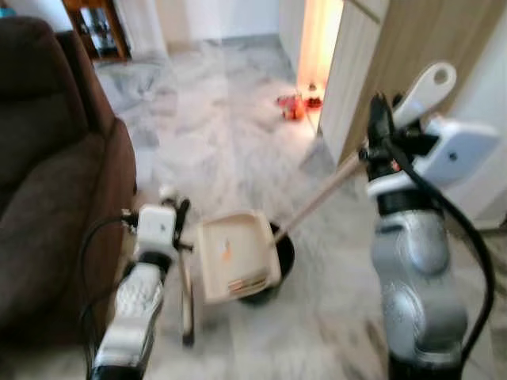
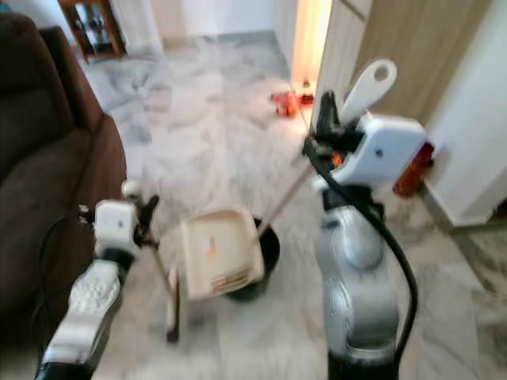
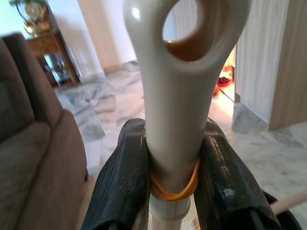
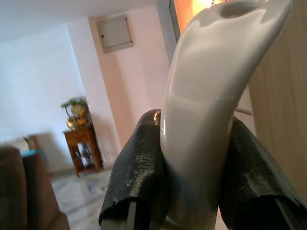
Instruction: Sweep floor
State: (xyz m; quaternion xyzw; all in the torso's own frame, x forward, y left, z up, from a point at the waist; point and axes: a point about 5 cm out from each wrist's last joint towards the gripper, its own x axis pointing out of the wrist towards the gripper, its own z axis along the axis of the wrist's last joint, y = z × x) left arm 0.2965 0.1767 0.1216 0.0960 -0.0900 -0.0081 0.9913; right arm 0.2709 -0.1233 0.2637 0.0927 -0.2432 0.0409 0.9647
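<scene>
Your left pincer (image 3: 175, 184) is clenched on the broom handle (image 3: 177, 96); your right pincer (image 4: 192, 167) grips the dustpan handle (image 4: 211, 96). The dustpan (image 1: 236, 255) sits lower centre of frame. Swing wide and you'll clip the sofa (image 1: 47, 182) at left.

Cream dustpan (image 1: 236, 257), brown sofa (image 1: 47, 174), grey-veined white marble floor (image 1: 230, 134)

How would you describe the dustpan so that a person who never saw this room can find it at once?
Start at the brown sofa on the robot's left, then look across the marble floor just in front of the robot. The dustpan stands there between the two arms, on a handle held by the right gripper. It is the cream, tray-shaped scoop, with a dark bucket right behind it.
</scene>
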